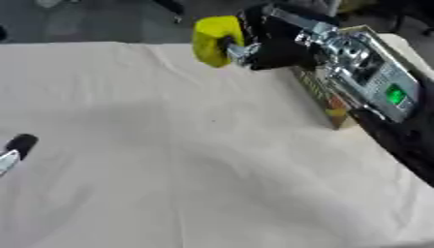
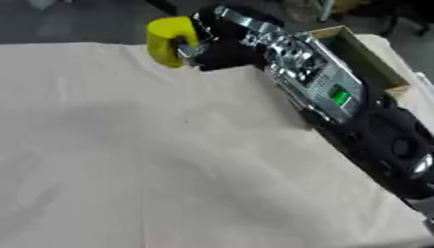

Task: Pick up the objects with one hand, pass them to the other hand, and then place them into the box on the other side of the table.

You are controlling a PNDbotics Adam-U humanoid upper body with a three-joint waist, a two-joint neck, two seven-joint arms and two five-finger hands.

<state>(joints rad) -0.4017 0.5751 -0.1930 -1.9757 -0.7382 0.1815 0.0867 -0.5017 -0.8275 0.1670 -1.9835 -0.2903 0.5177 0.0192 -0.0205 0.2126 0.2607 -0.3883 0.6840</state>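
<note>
- While the right hand (image 1: 267,46) hangs over the table's far edge, its dark fingers curl round a yellow object (image 1: 213,39), which juts out on the hand's left side, clear of the cloth.
- The yellow object looks smooth, rounded and curved, perhaps plastic; its long axis runs roughly upright in the views.
- The box (image 2: 360,53) lies just to the right of this hand, behind the silver forearm — an open cardboard tray with thin tan walls and a printed side panel, its length running away along the table's right edge.
- The left hand (image 1: 17,147) shows only as a dark fingertip at the left border, well apart from the object; whether it is open I cannot tell.
- So the right hand is far nearer the box.
- The table (image 1: 195,160) wears a pale, softly creased cloth.
</note>
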